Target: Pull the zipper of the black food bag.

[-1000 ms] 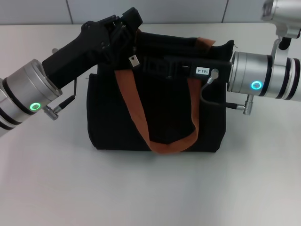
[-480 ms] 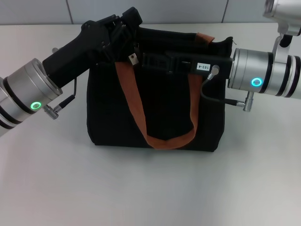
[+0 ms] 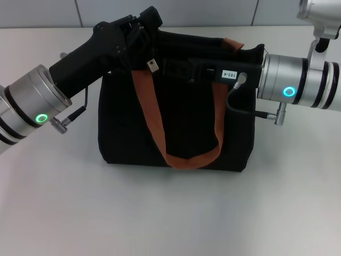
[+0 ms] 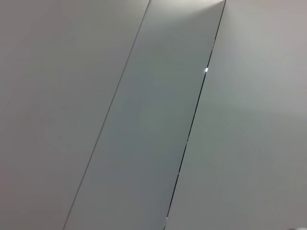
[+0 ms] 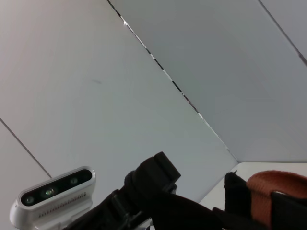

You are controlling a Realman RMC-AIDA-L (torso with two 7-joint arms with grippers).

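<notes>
1. Currently I see the black food bag (image 3: 176, 128) upright on the white surface (image 3: 160, 213), toward its far edge, near mid-width.
2. Left claw (image 3: 148, 24) is at the bag's top left corner; I cannot tell whether its fingers are apart or together.
3. Right claw (image 3: 173, 68) lies along the bag's top edge from the right; finger state cannot be told.
4. A small pale metal block is part of the left claw, beside an orange handle (image 3: 184, 157).
5. I cannot make out the zipper pull.
</notes>
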